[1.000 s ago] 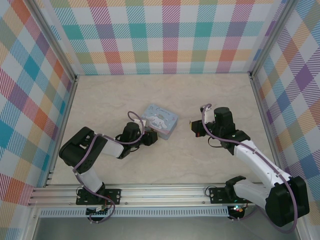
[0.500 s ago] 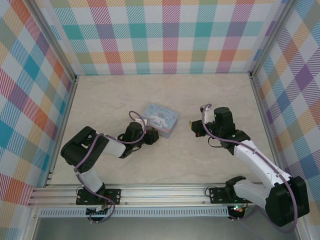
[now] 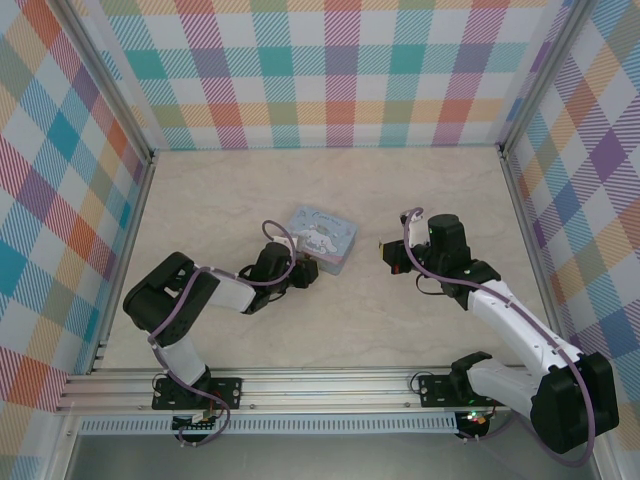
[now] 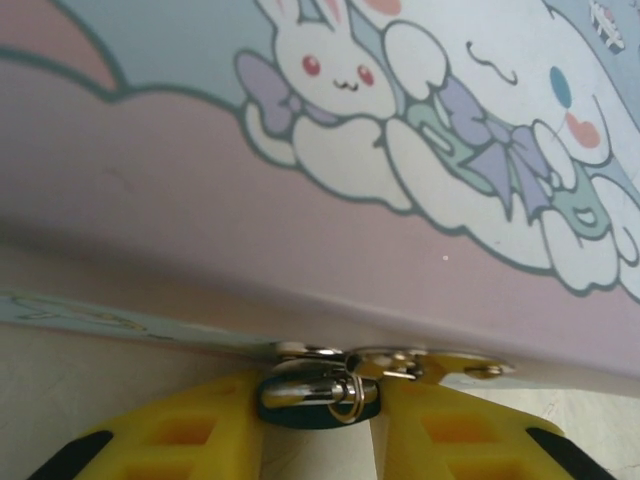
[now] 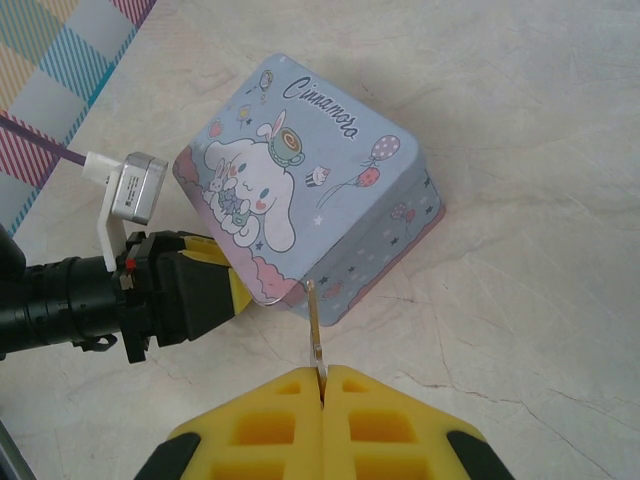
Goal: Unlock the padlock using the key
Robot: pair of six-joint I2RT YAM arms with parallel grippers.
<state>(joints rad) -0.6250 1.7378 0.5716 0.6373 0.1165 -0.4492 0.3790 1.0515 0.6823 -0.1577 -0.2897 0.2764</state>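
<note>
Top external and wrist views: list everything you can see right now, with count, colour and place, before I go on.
tin box: one, pale blue with cartoon print, mid-table.
padlock: one, dark blue body, silvery shackle, at the tin's lower edge, between the left fingers.
key: one, grey-brown, pinched in the right gripper, tip pointing at the tin.
table: one, pale marbled beige.
walls: pastel plaid, on three sides.
left gripper: yellow fingers, closing on the padlock at the tin's near-left side.
right gripper: yellow fingers, shut on the key, right of the tin.
</note>
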